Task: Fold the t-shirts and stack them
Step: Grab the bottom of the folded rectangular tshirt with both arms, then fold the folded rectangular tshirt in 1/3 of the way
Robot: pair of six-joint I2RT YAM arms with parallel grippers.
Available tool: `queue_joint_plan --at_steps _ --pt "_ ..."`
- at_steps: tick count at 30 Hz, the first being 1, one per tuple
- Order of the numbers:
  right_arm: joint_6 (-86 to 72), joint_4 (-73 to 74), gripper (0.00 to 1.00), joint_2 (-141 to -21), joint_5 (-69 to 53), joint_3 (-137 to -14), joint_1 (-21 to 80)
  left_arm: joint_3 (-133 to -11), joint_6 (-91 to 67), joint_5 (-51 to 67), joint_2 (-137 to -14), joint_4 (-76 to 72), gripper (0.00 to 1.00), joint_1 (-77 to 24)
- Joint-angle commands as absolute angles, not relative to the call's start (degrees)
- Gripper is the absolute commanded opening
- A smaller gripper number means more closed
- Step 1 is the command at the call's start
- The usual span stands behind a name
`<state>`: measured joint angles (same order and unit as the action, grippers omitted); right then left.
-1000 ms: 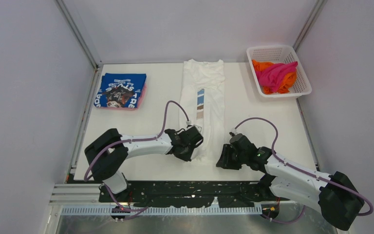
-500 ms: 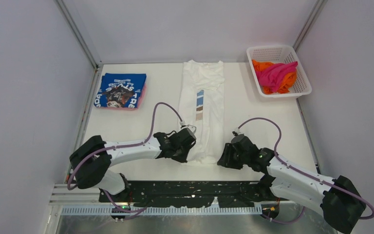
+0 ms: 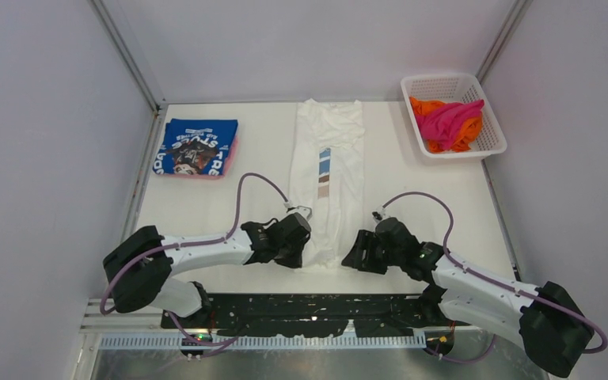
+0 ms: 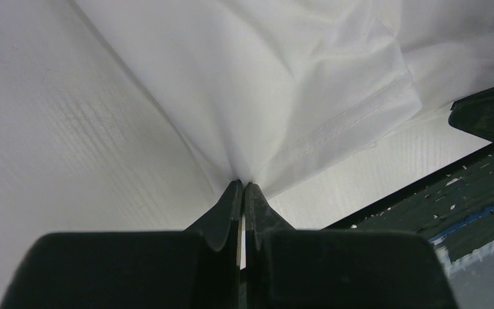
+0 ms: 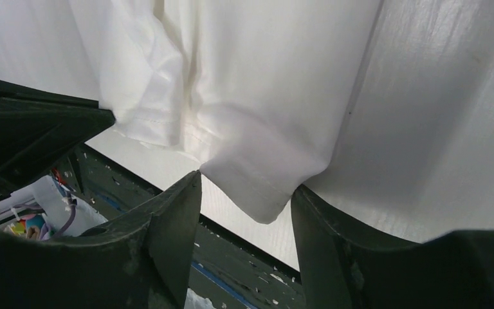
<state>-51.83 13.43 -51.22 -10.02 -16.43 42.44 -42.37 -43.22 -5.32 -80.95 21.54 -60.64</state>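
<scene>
A: So, left tool [image 4: 243,188]?
B: Clenched tight, tips together on the near hem of the white t-shirt [image 3: 331,150]. Cloth fans out from the pinch in the left wrist view.
A: Right tool [image 5: 246,185]?
B: Released. Jaws stand apart w/ the other near hem corner lying between them, no pinch. Can't tell if cloth brushes a finger.
A: Where's the shirt?
B: Mid counter [image 3: 190,206], folded lengthwise into a narrow strip. Collar end at far edge, hem at near edge betw. both tools. Blue/brown print shows on top.
A: Rest of the surface?
B: Counter's white. Blue t-shirt [image 3: 196,146] folded far left, lying on a pink t-shirt [image 3: 235,152]. Basket [image 3: 442,78] in far right corner, magenta t-shirt [image 3: 447,119] bunched over orange t-shirt [image 3: 467,136] inside. Pale walls [image 3: 47,158] on three sides, metal posts [image 3: 127,55] at the far corners. Dark plate [image 3: 301,305] along near edge by the arm bases.
A: Hard to see?
B: Pink one mostly hidden, only an edge peeks out. Wrist cams crop the white shirt, print not visible there.
</scene>
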Motion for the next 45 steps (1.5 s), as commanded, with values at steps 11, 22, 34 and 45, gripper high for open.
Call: queue_joint_plan --at_steps 11,22,34,45 --pt "-57.37 13.12 0.68 -46.53 -5.08 -13.97 42.77 -34.33 -48.16 -3.63 -73.66 11.20 0.00 -59.87" --pt "-55.07 18.43 0.05 -49.52 -4.03 -14.04 42.79 -29.55 -46.96 -5.91 -65.03 17.70 0.00 -59.92" --pt "-50.97 19.71 0.05 -44.63 -9.05 -12.99 43.11 -25.66 -48.68 -2.72 -61.03 28.32 0.00 -60.14" --pt "-49.96 17.38 0.05 -41.18 -14.36 -15.45 53.09 -25.20 -52.73 0.51 -53.55 29.73 0.00 -63.98"
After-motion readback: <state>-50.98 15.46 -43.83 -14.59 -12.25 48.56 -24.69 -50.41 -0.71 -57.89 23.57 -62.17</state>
